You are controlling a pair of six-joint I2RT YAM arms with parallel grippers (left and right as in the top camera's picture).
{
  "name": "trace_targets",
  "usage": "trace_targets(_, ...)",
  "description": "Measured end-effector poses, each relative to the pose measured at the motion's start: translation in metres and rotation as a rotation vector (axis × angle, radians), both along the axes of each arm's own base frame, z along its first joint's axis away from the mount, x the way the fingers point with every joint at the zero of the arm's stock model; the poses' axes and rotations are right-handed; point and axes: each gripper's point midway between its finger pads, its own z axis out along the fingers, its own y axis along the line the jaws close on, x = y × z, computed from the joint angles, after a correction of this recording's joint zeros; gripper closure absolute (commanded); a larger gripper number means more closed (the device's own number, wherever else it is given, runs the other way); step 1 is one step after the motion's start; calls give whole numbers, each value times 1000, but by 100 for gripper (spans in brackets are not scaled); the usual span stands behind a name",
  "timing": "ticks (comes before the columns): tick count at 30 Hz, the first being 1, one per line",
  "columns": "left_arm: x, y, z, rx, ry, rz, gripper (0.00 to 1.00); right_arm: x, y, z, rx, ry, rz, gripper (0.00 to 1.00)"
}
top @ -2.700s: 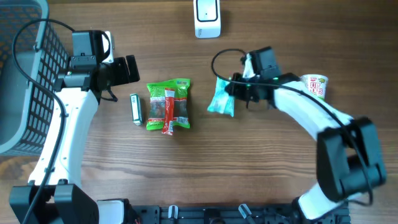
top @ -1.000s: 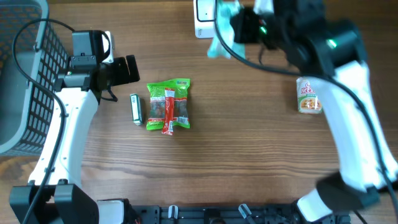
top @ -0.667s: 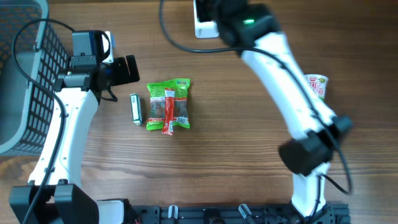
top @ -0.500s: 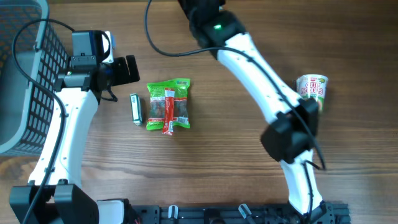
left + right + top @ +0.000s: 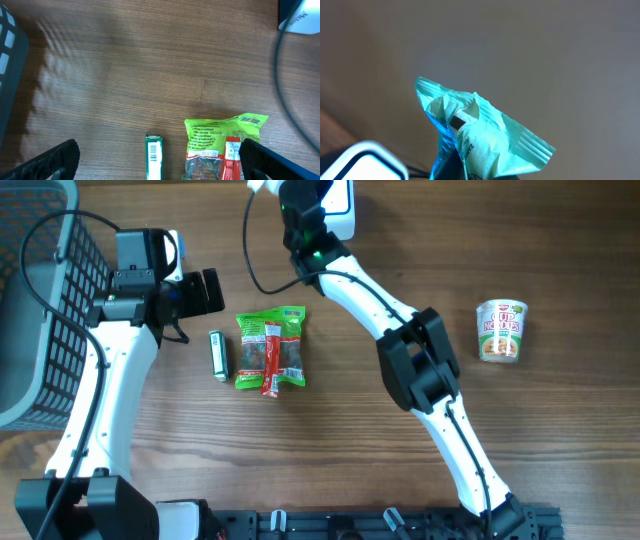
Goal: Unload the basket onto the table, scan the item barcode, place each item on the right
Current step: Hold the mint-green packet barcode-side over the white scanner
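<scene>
As we look down from overhead, our right arm (image 5: 360,290) stretches toward 12 o'clock, its wrist over the white scanner (image 5: 343,220) at the counter's (image 5: 560,440) far edge. Its fingers and load cannot be seen from here. Our left fingers (image 5: 210,288) hang spread wide at 10 o'clock, beside the grey basket (image 5: 40,330). Near the centre lies a green snack bag (image 5: 288,345) with a red stick pack (image 5: 270,370) on it. A green-and-white box (image 5: 218,355) sits just beside the bag at its 9 o'clock. Cup noodles (image 5: 500,330) sit at 3 o'clock.

From the left wrist, we see the left fingers (image 5: 55,160) wide apart and holding nothing, the green-and-white box (image 5: 154,160) at 6 o'clock and the green snack bag (image 5: 220,140) at 5 o'clock.

From the right wrist, the teal packet (image 5: 485,140) is held aloft, pinched at its lower edge by our right fingers (image 5: 451,172), which are pressed together on it. The scanner (image 5: 365,160) shows at 7 o'clock.
</scene>
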Motion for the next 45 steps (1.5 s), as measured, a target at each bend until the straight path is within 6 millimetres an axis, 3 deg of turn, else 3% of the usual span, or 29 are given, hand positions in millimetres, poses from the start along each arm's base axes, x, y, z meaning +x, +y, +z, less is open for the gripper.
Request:
trace_targets(6, 0, 0, 0, 0, 0, 0, 0, 4, 12, -43, -121, 57, 57, 96)
trace_targets(17, 0, 0, 0, 0, 0, 0, 0, 3, 14, -73, 24, 129, 65, 96)
trace_targets(23, 0, 0, 0, 0, 0, 0, 0, 4, 13, -71, 157, 115, 50, 96)
trace_targets(35, 0, 0, 0, 0, 0, 0, 0, 4, -2, -65, 219, 77, -37, 96)
trace_targets(38, 0, 0, 0, 0, 0, 0, 0, 4, -10, -48, 275, -7, -76, 96)
trace_targets(42, 0, 0, 0, 0, 0, 0, 0, 0, -24, -4, 415, -202, -126, 96)
trace_targets(45, 0, 0, 0, 0, 0, 0, 0, -2, -29, -1, 435, -223, -150, 96)
